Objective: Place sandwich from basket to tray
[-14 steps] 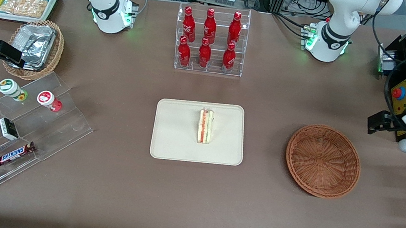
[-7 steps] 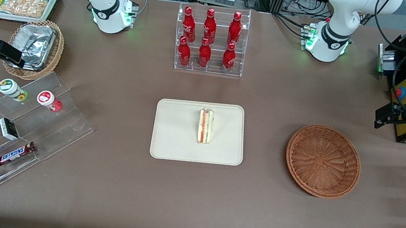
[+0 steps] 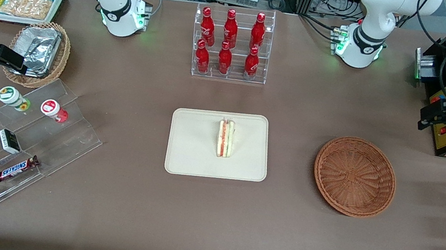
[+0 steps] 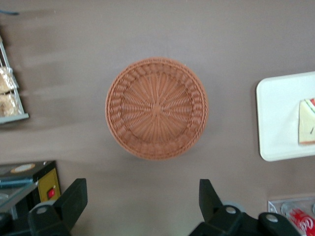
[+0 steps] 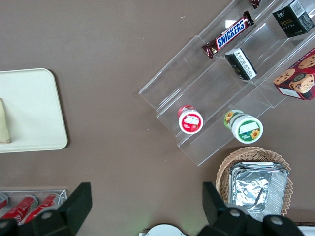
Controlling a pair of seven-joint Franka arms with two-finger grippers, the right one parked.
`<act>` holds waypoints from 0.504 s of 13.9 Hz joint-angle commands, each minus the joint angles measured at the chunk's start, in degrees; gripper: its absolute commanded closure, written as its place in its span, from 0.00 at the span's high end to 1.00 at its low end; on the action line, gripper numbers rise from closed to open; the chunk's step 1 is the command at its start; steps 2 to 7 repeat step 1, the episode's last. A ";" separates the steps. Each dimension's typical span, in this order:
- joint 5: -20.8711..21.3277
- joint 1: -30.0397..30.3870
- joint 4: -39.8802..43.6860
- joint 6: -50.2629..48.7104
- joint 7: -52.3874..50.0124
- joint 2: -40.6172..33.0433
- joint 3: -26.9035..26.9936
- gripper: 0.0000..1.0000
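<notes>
The small triangular sandwich of pale white bread w/ red-orange and green filling along its cut edge stood on edge near the middle of the flat cream-beige rectangular plastic tray, approx. mid-table. The round reddish-brown woven wicker basket held nothing. My gripper hung high above the table's working-arm end, fingers spread wide, holding nothing.

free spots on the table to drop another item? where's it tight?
Bare table lies between the tray and the basket, and in a wide strip nearer the camera than both. The tray is bare beside the sandwich. The basket holds nothing. Crowded: the parked arm's end. The open gripper hangs high over the working arm's end.
</notes>
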 commanded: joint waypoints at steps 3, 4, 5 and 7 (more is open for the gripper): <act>-0.41 0.94 2.64 -2.57 -0.01 1.26 -0.65 1.00; -0.41 0.94 2.64 -2.57 -0.01 1.26 -0.65 1.00; -0.41 0.94 2.64 -2.57 -0.01 1.26 -0.65 1.00; -0.41 0.94 2.64 -2.57 -0.01 1.26 -0.65 1.00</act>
